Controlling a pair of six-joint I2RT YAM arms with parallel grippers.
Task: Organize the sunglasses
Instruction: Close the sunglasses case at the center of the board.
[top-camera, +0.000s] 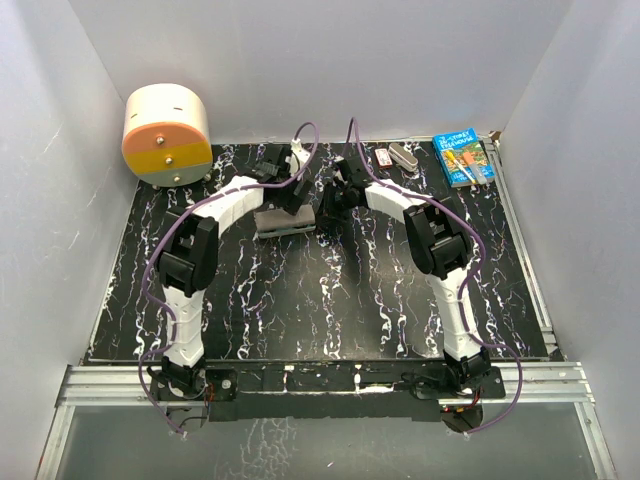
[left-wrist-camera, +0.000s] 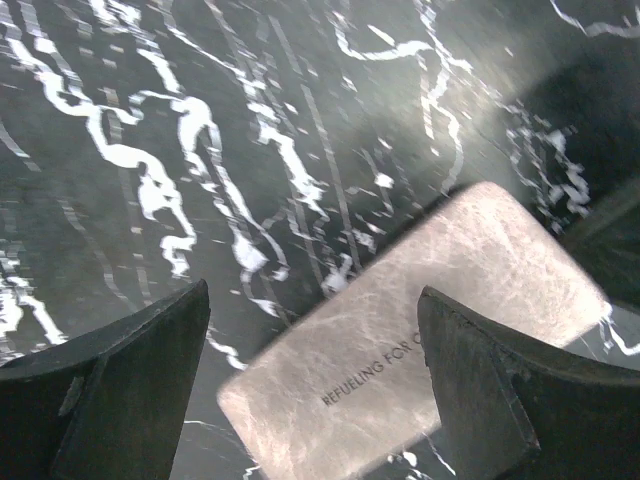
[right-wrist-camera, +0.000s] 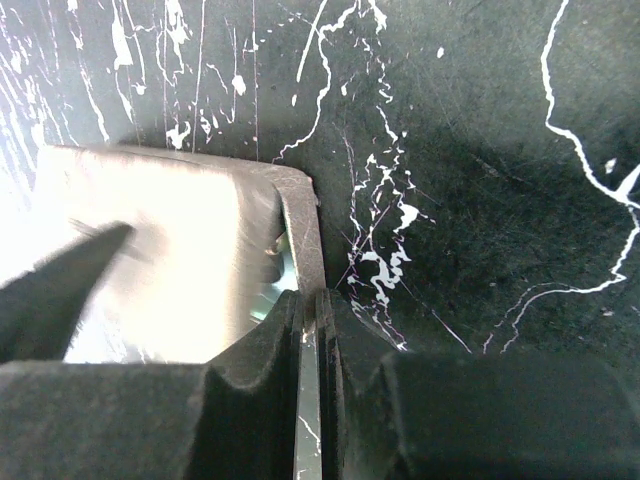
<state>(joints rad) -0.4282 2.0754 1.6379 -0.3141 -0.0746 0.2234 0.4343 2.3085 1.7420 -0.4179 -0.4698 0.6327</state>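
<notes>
Right claw (right-wrist-camera: 312, 305) pinches the rim of the grey-brown case (top-camera: 275, 225); left claw (left-wrist-camera: 312, 300) gapes wide, empty, above it. Its long axis runs nine-to-three o'clock.

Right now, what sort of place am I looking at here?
Probably a robotics lab test cell: plain white walls box in a black marbled table, two robot arms are bolted to a metal rail at its near edge, and props like a grey-brown case lie out.
</notes>
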